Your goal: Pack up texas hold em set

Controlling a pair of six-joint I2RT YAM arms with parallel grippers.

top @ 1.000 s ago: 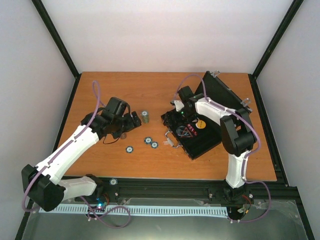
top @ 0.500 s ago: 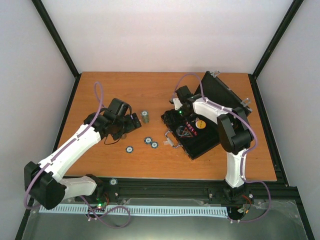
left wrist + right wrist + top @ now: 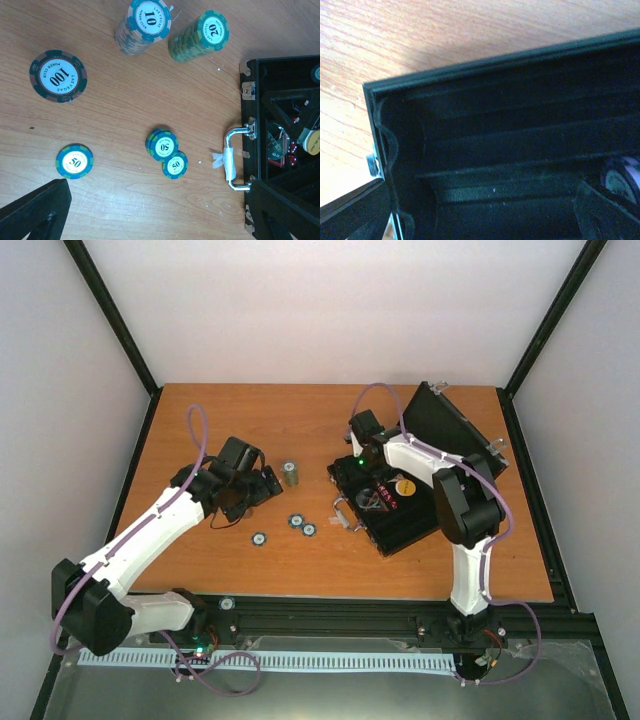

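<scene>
The black case [image 3: 400,515] lies open at the right, its lid [image 3: 450,428] standing up behind and its silver handle [image 3: 235,160] facing the chips. Inside are red dice [image 3: 290,156] and a pale round disc [image 3: 404,485]. On the wood stand a 10 stack [image 3: 145,25], a 20 stack [image 3: 199,36] and a 100 stack [image 3: 58,76]. 50 chips [image 3: 162,145] lie nearer. My left gripper [image 3: 160,220] hovers open above the wood just short of them. My right gripper [image 3: 480,215] is open over the case's dark empty slots [image 3: 510,150], holding nothing.
A single 50 chip [image 3: 74,161] lies apart to the left of the others. A strip of white tape [image 3: 227,159] wraps the handle. One chip [image 3: 620,182] shows at the right edge inside the case. Black frame posts [image 3: 110,320] border the table.
My right gripper has shifted a little toward the far left corner of the case, and the case has slid slightly. My left arm has edged a bit to the right.
</scene>
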